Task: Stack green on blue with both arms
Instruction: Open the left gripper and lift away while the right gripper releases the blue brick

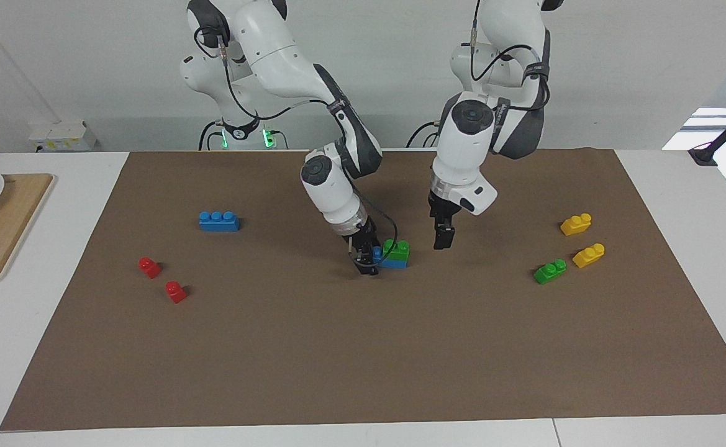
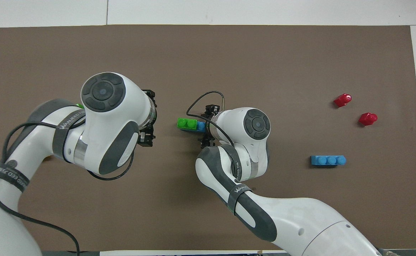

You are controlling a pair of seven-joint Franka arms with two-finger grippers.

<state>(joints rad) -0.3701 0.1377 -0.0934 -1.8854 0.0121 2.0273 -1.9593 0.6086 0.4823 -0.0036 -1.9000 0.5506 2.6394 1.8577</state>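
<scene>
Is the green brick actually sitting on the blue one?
Touching. In the facing view the green brick rests directly on the blue brick, no gap showing; the overhead view agrees.

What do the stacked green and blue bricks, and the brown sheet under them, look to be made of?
Green brick and blue brick: likely moulded plastic, with saturated colour, rounded studs and a slight sheen. Brown sheet: apparently matte paper or thin card, flat with straight cut edges; which one is unclear.
</scene>
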